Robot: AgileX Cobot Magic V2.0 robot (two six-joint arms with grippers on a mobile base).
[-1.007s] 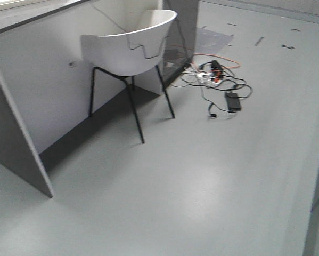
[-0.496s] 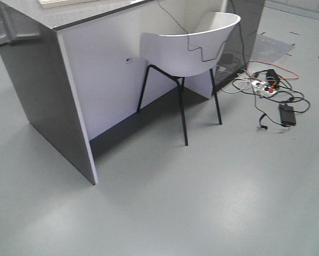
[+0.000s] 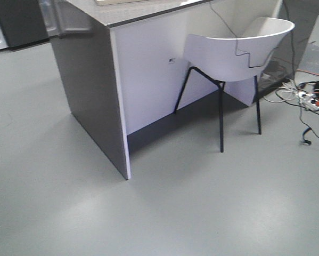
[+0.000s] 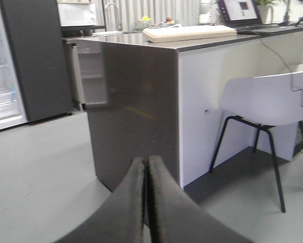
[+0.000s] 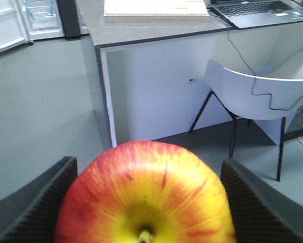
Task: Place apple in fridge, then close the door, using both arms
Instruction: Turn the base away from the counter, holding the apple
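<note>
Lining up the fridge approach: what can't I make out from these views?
Left wrist view: the fridge is cut by the left edge; shelf contents unreadable.
Right wrist view: the door is cropped at the top-left corner, its inside too small to read.
Right wrist view: the apple runs off the bottom edge, so its underside is hidden.
Front view: neither arm shows.

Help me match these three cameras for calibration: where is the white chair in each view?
Front-facing: the white chair is upper right, against the desk.
Left wrist: the chair is at the right edge, mid-height.
Right wrist: the chair is on the right, above the apple.
Shared landmark: the grey-topped desk, left of the chair in all three.
</note>
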